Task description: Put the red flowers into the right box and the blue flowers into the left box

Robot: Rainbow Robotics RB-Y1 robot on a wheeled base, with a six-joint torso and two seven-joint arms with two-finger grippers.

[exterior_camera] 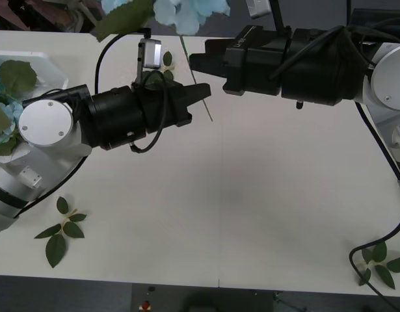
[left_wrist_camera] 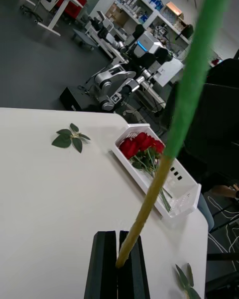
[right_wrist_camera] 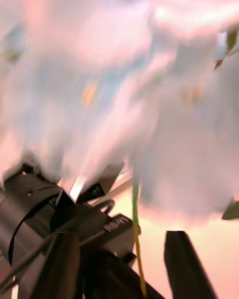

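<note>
Above the white tabletop (exterior_camera: 252, 195), near its far edge, the blue flower (exterior_camera: 186, 13) is held upright, its stem pinched low between the pressed-together fingers (left_wrist_camera: 105, 264) of the left hand (left_wrist_camera: 118, 264). The right hand (right_wrist_camera: 119, 264) reaches in level beside it, fingers spread around the stem. Several red flowers (left_wrist_camera: 140, 146) lie in the right box (left_wrist_camera: 186, 199) at the right edge.

Loose green leaf sprigs (exterior_camera: 62, 229) at both near corners of the white table (exterior_camera: 219, 195), far apart.

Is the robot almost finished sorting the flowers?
Nearly, it seems. The red flowers lie in the right box. Some blue flowers sit in the left box. The left tool is shut on a blue flower's stem; that bloom hangs above the table, not yet boxed.
</note>
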